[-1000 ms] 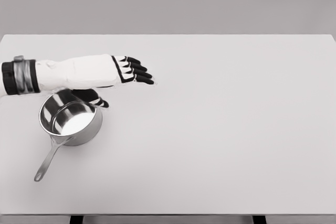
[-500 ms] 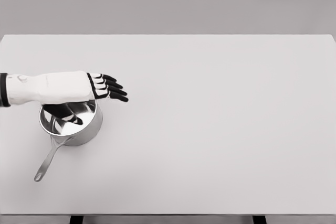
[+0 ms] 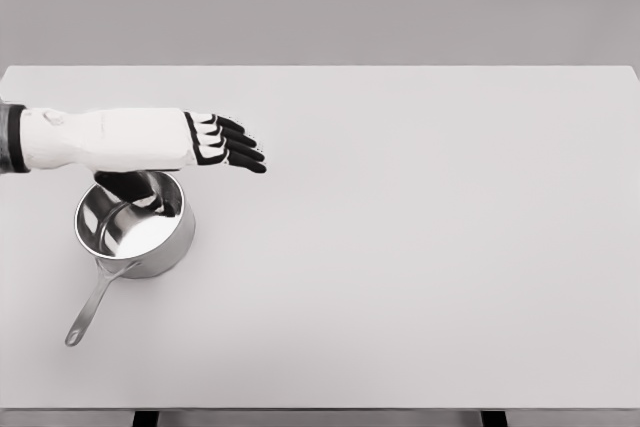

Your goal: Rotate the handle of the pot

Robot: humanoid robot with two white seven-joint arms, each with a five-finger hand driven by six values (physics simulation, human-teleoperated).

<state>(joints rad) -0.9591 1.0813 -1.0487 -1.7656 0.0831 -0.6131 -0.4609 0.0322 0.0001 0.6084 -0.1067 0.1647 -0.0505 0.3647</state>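
the shiny pot (image 3: pixel 135 227) sits on the white counter (image 3: pixel 420 247), near the left edge. its handle (image 3: pixel 92 305) points down & left. the left hand (image 3: pixel 215 142) floats just above the pot's far rim w/ fingers out flat, holding nothing.

Shiny steel pot (image 3: pixel 135 229) upright (seemingly empty), handle (image 3: pixel 93 304) angled toward lower left.

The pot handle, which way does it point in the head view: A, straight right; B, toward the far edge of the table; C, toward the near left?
C: the handle runs from the pot down and left toward the near table edge, while the left hand hovers open above the pot's far rim.
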